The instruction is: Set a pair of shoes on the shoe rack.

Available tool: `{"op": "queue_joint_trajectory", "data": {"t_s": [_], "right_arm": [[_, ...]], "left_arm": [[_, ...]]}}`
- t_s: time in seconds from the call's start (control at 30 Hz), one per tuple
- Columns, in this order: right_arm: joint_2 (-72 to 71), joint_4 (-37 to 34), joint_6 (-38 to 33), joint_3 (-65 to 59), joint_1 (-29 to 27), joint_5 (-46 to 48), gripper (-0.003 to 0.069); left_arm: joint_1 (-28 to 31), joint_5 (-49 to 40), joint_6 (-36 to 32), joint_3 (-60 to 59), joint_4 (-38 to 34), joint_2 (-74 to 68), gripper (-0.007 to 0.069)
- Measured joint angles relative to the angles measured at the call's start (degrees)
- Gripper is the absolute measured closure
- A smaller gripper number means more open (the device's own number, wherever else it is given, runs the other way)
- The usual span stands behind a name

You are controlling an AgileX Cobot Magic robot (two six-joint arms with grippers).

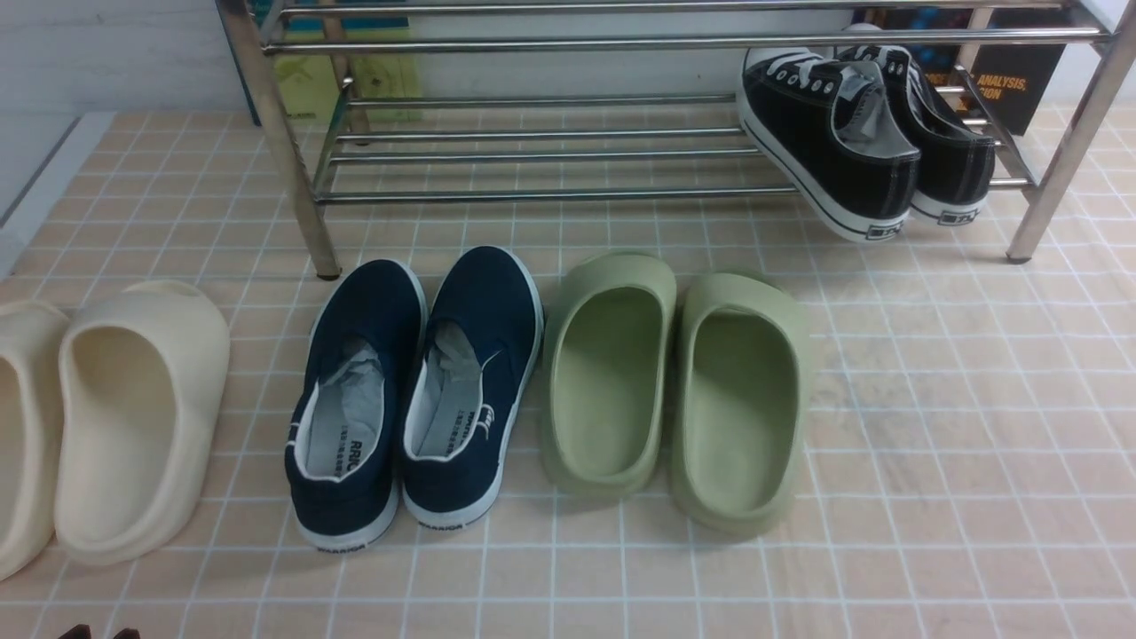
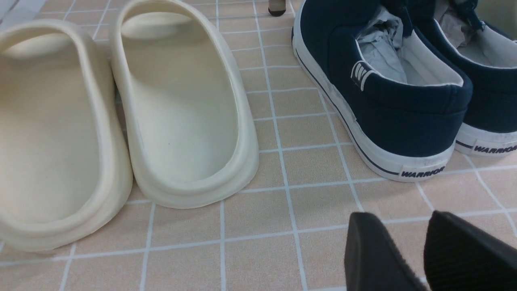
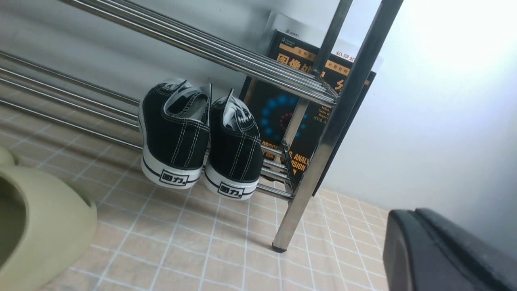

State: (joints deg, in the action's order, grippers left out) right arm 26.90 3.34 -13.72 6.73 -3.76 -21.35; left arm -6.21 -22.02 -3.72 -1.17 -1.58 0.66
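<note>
We cannot tell how the right gripper (image 3: 428, 242) stands, only one finger (image 3: 444, 258) showing at the picture's edge, and the leftmost cream slipper (image 1: 22, 426) is cut off too.

- "WARRIOR" stood in dark capitals on the white heel tab of each of the navy slip-on shoes (image 2: 404, 121). It was plain in the left wrist view and smaller in the front view.
- The insoles of those shoes bore dark print running lengthwise. Only the letters "RRIO" could be made out in the front view.
- The black sneakers (image 3: 173, 133) each carried a white heel patch with the Chinese characters "回力" in a black frame.
- The dark book (image 3: 278, 117) behind the shoe rack (image 3: 339, 113) showed "ANALYSIS," in orange capitals. Orange Chinese characters crossed its top, partly hidden by bars.
</note>
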Motion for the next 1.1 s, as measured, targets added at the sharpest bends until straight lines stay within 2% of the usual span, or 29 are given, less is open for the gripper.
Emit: {"op": "queue_joint_trajectory", "data": {"t_s": [0.37, 0.6, 0.83, 1.0, 1.1], "right_arm": [[0.0, 0.4, 0.9, 0.0, 0.2, 0.1, 0.0663], [-7.2, 3.0, 0.9, -7.2, 5.6, -3.3, 0.0659], [-20.0, 8.0, 0.9, -8.1, 5.8, 9.1, 0.0653], [-25.0, 8.0, 0.9, -8.1, 5.8, 18.9, 0.0649], [-25.8, 4.5, 0.9, -8.1, 5.8, 27.1, 0.0647]], "left_arm": [[0.0, 0.0, 0.0, 0.0, 0.0, 0.0, 0.0385], [0.0, 0.0, 0.0, 0.0, 0.0, 0.0, 0.0385], [0.0, 0.0, 0.0, 0.0, 0.0, 0.0, 0.0385], [0.0, 0.0, 0.0, 0.0, 0.0, 0.0, 0.0385], [0.0, 0.0, 0.0, 0.0, 0.0, 0.0, 0.0385]]}}
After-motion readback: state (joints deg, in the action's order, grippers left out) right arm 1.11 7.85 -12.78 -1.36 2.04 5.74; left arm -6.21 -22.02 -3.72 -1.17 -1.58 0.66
